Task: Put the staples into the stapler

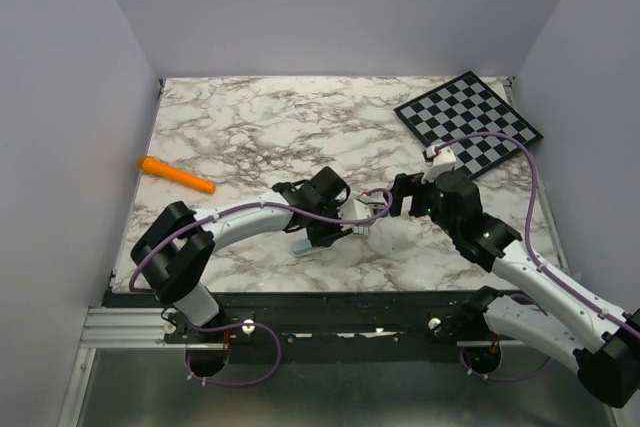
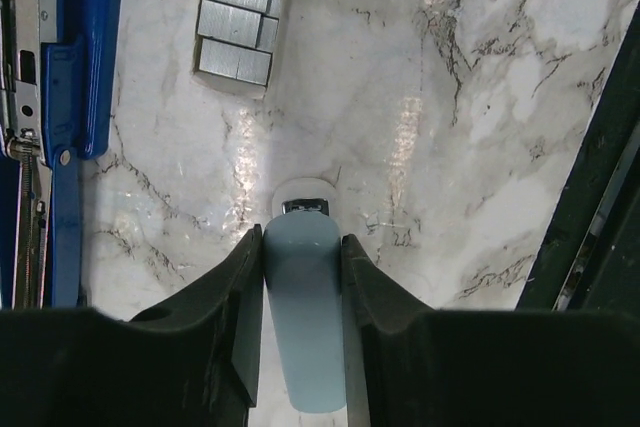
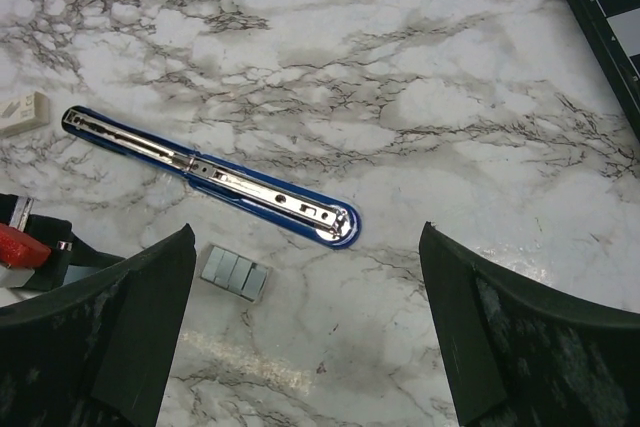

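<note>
The stapler is swung open. Its dark blue base with the silvery channel (image 3: pixel 215 175) lies flat on the marble, and it also shows at the left edge of the left wrist view (image 2: pixel 70 77). My left gripper (image 2: pixel 303 247) is shut on a separate light blue object (image 2: pixel 305 327), whose tip points down at the table. A row of grey staples (image 3: pixel 235 273) lies beside the base, also in the left wrist view (image 2: pixel 238 17). My right gripper (image 3: pixel 307 247) is open and empty above the base's rounded end. From above, the left gripper (image 1: pixel 312 232) covers most of the stapler.
An orange pen-like stick (image 1: pixel 175 174) lies at the left. A checkerboard (image 1: pixel 468 122) sits at the back right. A small whitish block (image 3: pixel 22 112) lies by the base's far end. The table's dark front edge (image 2: pixel 590 197) is close to the left gripper.
</note>
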You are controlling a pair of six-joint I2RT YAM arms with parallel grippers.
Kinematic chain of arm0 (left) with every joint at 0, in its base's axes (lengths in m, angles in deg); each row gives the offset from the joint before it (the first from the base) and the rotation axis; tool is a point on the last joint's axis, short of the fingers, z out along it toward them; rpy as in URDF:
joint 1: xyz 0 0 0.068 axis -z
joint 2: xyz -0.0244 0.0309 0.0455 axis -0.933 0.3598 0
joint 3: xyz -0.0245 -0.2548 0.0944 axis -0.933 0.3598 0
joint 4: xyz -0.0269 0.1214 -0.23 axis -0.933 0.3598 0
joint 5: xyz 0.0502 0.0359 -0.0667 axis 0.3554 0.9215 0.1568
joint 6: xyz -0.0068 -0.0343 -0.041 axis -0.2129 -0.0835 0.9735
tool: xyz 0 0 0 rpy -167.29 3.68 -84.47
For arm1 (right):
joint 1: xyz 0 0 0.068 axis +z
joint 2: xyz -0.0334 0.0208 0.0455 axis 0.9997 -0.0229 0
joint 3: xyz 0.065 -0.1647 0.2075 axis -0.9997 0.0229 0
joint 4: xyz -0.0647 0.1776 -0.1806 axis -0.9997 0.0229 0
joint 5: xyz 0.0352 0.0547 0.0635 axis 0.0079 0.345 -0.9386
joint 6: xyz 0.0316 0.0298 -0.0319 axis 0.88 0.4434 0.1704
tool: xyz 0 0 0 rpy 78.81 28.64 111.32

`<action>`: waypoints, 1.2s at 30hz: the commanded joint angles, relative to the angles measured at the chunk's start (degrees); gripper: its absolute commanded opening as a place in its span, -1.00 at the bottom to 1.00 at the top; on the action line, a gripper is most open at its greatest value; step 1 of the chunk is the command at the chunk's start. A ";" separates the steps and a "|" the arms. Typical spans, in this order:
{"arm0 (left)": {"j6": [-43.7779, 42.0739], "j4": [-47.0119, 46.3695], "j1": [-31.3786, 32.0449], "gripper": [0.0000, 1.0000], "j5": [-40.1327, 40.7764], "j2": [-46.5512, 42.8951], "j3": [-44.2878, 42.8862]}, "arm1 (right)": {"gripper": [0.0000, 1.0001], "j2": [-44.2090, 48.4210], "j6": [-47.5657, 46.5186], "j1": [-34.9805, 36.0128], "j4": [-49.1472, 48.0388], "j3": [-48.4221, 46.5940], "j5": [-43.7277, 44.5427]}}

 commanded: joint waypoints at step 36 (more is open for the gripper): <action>36.01 -37.96 -0.30 -1.00 7.40 -35.63 18.67 | 0.12 -3.24 23.35 -0.20 -10.55 3.16 -35.90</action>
